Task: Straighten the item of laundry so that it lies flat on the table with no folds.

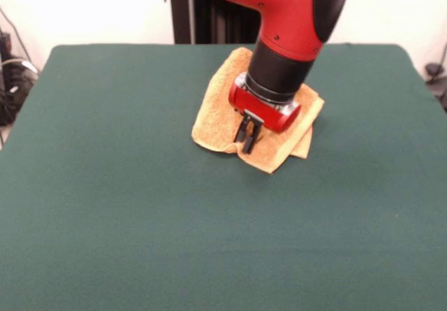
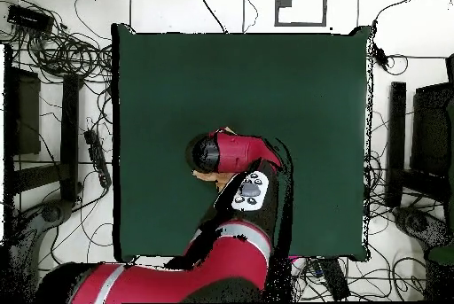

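The orange-tan towel point(image 1: 213, 115) lies on the far middle of the dark green table point(image 1: 105, 185). It is rumpled, and a second layer shows under its near right corner. My gripper point(image 1: 246, 136) points down onto the towel's near edge. Its fingers stand close together with a bit of towel between them. In the overhead view the red arm covers almost all of the towel, so only a tan sliver point(image 2: 227, 130) shows on the table point(image 2: 301, 97), and the gripper is hidden under the wrist.
The black pedestal column point(image 1: 185, 10) stands behind the table's far edge. Cables and dark equipment point(image 2: 62, 97) lie on the floor round the table's sides.
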Available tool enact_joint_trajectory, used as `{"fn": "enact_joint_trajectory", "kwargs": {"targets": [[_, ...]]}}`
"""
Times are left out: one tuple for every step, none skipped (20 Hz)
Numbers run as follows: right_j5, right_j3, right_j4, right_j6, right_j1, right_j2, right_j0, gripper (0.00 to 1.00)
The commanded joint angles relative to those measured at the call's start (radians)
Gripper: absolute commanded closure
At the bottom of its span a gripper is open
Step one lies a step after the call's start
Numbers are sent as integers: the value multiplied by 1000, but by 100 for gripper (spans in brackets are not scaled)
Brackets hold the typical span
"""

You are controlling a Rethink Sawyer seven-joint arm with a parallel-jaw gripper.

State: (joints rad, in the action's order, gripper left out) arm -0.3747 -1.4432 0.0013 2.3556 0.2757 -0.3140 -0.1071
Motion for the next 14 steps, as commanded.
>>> {"fn": "enact_joint_trajectory", "kwargs": {"targets": [[176, -78, 210, 490, -34, -103, -110, 100], [164, -79, 221, 492, -32, -114, -124, 100], [151, -90, 232, 478, -16, -111, -124, 100], [147, -102, 242, 464, -3, -103, -122, 100], [148, -112, 255, 446, 6, -101, -125, 100], [143, -118, 262, 440, 12, -110, -133, 100], [139, -122, 271, 435, 16, -119, -142, 100], [132, -121, 274, 433, 15, -146, -160, 100], [131, -113, 274, 429, 8, -183, -180, 100], [127, -112, 276, 426, 8, -200, -192, 100], [121, -114, 280, 426, 11, -209, -200, 100], [111, -116, 283, 426, 17, -216, -207, 100], [95, -118, 284, 426, 26, -236, -218, 100], [69, -118, 284, 426, 37, -256, -230, 100]]}}
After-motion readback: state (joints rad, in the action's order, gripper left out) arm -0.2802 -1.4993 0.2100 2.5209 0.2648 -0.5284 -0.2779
